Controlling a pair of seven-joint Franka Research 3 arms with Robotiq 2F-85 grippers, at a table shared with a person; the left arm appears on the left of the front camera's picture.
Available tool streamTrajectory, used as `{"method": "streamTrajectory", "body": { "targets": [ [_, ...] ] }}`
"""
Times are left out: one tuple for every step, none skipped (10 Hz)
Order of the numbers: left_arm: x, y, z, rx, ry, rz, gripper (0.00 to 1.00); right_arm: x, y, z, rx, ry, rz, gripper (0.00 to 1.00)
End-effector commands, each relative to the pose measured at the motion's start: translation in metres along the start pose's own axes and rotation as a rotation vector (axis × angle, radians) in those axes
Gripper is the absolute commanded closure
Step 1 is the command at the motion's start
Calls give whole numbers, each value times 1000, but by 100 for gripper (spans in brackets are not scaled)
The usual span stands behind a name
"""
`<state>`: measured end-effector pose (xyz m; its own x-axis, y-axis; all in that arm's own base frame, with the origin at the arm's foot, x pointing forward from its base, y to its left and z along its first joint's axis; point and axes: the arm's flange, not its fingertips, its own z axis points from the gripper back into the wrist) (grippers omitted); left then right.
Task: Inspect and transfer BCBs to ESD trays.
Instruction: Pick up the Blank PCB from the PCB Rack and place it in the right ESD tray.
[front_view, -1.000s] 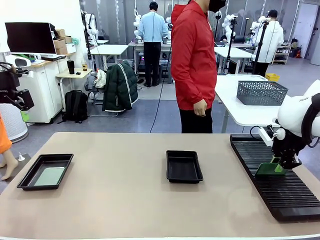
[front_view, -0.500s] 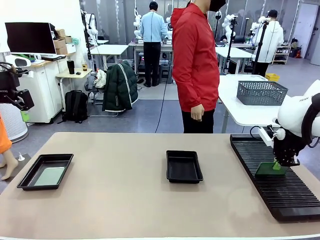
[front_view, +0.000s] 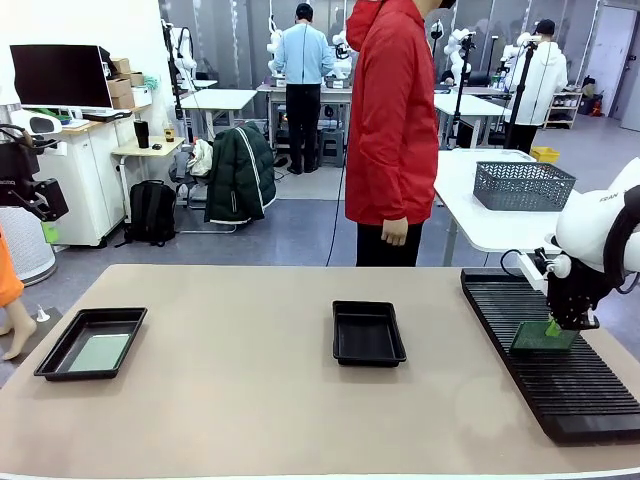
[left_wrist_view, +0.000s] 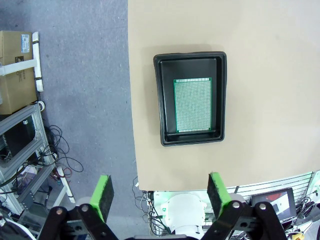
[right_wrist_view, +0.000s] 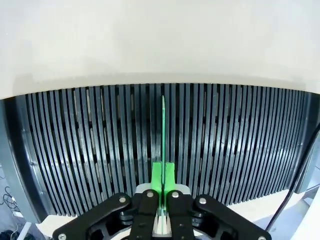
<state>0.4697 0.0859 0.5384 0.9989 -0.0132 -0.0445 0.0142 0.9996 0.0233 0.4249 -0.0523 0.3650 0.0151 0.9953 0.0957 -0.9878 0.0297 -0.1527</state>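
A: right gripper state?

B: clenched; green pads pinch the near edge of a thin green rectangular circuit board; board stands on edge over the long black ribbed slotted rack, in line with one of its middle slots; can't tell whether the bottom edge sits in the slot or hangs just clear.

A: front view agrees?

B: yes; that board is about halfway along the rack; gripper above it, pointing down.

A: left gripper?

B: released; jaws wide apart, nothing between the green pads; it hangs high over the far-left table end, well apart from the rack, looking straight down.

A: what's under it?

B: a shallow black plastic tray with a flared rim; a pale green perforated board lies flat on its floor, closer to one short wall; this tray is the one farthest from the rack, near the edge of the beige table.

A: other tray?

B: second shallow black tray, same type, mid-table; between the first tray and the rack, nearer the rack but not touching; black floor showing.

A: person?

B: red-jacketed person stands past the table's far edge, left of the rack's far end; hand down at their side, touching nothing.
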Motion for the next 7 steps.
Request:
{"method": "streamTrajectory", "body": {
  "targets": [
    [0, 1, 0, 0, -3, 1, 0, 1, -10, 26, -43, -26, -8, 100],
    [0, 1, 0, 0, -3, 1, 0, 4, -18, 47, -48, -21, 0, 100],
    [0, 1, 0, 0, -3, 1, 0, 6, -27, 72, -56, -22, 28, 100],
    [0, 1, 0, 0, -3, 1, 0, 9, -33, 94, -58, -8, 49, 100],
    [0, 1, 0, 0, -3, 1, 0, 10, -40, 116, -55, 10, 65, 100],
    [0, 1, 0, 0, -3, 1, 0, 10, -46, 138, -51, 16, 77, 100],
    [0, 1, 0, 0, -3, 1, 0, 9, -51, 164, -46, 18, 90, 100]
  ]
}}
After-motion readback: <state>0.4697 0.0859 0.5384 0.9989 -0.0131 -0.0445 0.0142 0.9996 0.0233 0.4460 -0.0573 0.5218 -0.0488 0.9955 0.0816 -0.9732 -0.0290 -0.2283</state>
